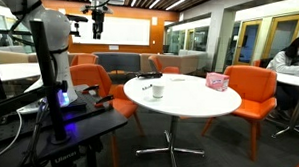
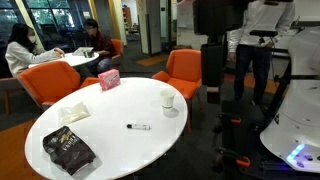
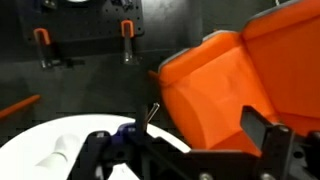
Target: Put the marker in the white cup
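Observation:
The marker [image 2: 138, 127] is a thin white pen with a black cap, lying flat on the round white table [image 2: 110, 150], a little in from the edge. The white cup [image 2: 167, 99] stands upright near the table's edge, apart from the marker. Both also show in an exterior view, the cup [image 1: 157, 91] with the marker [image 1: 146, 86] beside it. My gripper [image 1: 97, 20] hangs high up, well away from the table. In the wrist view its fingers [image 3: 180, 150] are wide apart with nothing between them. The marker is out of the wrist view; the cup shows at its lower left.
A pink box with a white top [image 2: 108, 80], a dark snack bag [image 2: 68, 150] and a white napkin [image 2: 72, 112] lie on the table. Orange chairs [image 2: 185, 68] ring it; one [image 3: 240, 80] fills the wrist view. People sit at a far table [image 2: 30, 45].

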`<state>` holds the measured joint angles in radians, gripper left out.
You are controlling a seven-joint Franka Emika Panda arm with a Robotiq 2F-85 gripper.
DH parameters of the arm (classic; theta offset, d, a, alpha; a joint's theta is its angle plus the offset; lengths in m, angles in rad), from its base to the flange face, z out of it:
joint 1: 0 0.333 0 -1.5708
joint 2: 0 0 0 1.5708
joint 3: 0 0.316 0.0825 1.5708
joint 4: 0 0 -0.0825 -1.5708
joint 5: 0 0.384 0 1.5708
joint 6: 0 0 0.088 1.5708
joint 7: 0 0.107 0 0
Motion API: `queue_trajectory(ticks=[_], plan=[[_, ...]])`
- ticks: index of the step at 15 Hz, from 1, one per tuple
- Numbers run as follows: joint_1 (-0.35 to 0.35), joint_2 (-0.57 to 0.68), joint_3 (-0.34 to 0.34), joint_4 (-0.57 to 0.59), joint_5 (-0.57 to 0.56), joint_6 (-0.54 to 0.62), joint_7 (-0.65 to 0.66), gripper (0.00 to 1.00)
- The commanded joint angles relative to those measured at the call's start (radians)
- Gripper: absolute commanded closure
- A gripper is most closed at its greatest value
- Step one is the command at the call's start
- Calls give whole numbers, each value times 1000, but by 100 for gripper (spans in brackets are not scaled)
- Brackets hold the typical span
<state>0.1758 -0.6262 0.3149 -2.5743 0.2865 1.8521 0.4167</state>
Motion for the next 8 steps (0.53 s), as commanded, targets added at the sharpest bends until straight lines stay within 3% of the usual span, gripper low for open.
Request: queue_trajectory(ticks=[1, 4, 6, 8], plan=[[-50, 96, -24, 53, -46, 67, -22, 0], [-102, 188, -61, 96, -149, 164, -77, 0], [-118, 261, -109, 126, -214, 247, -184, 0], [-145, 346, -143, 149, -276, 383, -229, 0]])
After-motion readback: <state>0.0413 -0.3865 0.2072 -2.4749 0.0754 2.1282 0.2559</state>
